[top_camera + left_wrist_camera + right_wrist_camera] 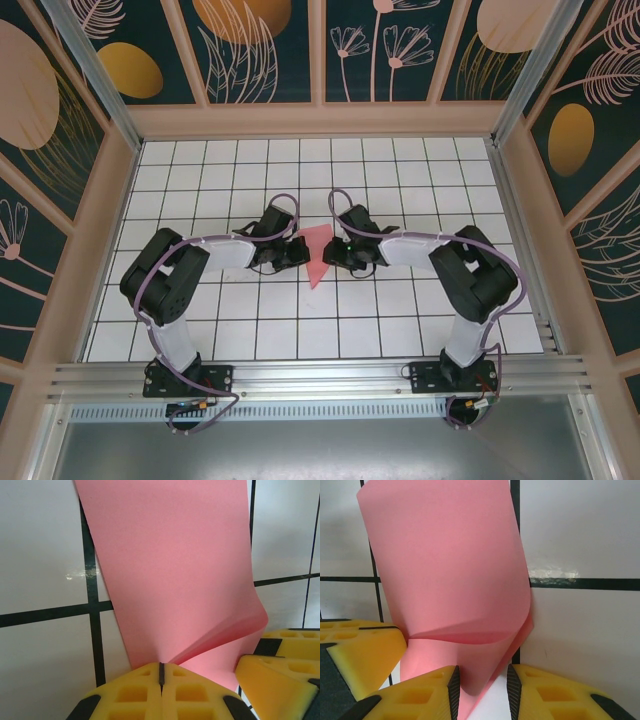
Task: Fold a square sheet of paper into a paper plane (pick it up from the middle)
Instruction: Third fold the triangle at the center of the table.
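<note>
We see bright, even light from above. We spot small shiny glare on white table (pixel 580 540). Close-up pictures look bit fuzzy.

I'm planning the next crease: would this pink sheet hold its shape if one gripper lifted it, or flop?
Probably floppy: the sheet curls and bows where the left gripper pinches it shut. Likely very light, thin enough to bend at that small pinch. It could slide free of the right gripper, whose jaws stand apart around the fold.
</note>
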Action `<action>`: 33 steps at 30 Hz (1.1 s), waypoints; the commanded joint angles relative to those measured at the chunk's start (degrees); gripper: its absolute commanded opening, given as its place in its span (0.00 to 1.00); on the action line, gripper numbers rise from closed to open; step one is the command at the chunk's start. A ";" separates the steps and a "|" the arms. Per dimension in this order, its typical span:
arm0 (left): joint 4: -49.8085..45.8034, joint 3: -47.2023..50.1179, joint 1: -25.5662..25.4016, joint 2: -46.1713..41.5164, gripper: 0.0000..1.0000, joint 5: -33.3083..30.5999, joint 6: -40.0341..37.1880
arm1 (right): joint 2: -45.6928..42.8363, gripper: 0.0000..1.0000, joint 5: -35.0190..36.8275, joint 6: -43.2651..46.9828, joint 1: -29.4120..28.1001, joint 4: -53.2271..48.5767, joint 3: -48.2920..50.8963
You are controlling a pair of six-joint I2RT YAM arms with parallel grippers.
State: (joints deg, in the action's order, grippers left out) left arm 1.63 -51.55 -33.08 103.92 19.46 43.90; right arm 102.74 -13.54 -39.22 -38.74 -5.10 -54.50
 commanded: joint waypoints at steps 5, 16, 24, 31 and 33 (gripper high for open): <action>-1.30 0.18 -0.12 -2.91 0.00 -0.36 -0.73 | 4.50 0.34 4.96 1.65 -2.51 -6.35 -3.49; 2.22 2.52 -0.07 -5.37 0.02 3.62 0.00 | 8.82 0.34 12.06 -1.74 -5.01 -12.56 -6.86; 4.94 5.81 -0.40 -9.29 0.03 5.39 1.62 | 11.03 0.35 12.56 -4.86 -5.97 -14.06 -8.08; 7.65 6.62 -0.72 -8.95 0.03 6.88 2.99 | 11.32 0.37 12.33 -5.68 -6.08 -14.19 -8.01; 7.99 6.12 -1.01 -7.94 0.03 6.99 3.12 | 11.30 0.38 12.14 -5.65 -6.13 -14.14 -8.02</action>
State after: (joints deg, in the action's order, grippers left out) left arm 7.11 -45.41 -33.45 95.24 24.93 45.95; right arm 107.85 -1.06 -43.83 -43.99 -18.50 -64.47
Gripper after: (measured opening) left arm 0.069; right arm 0.373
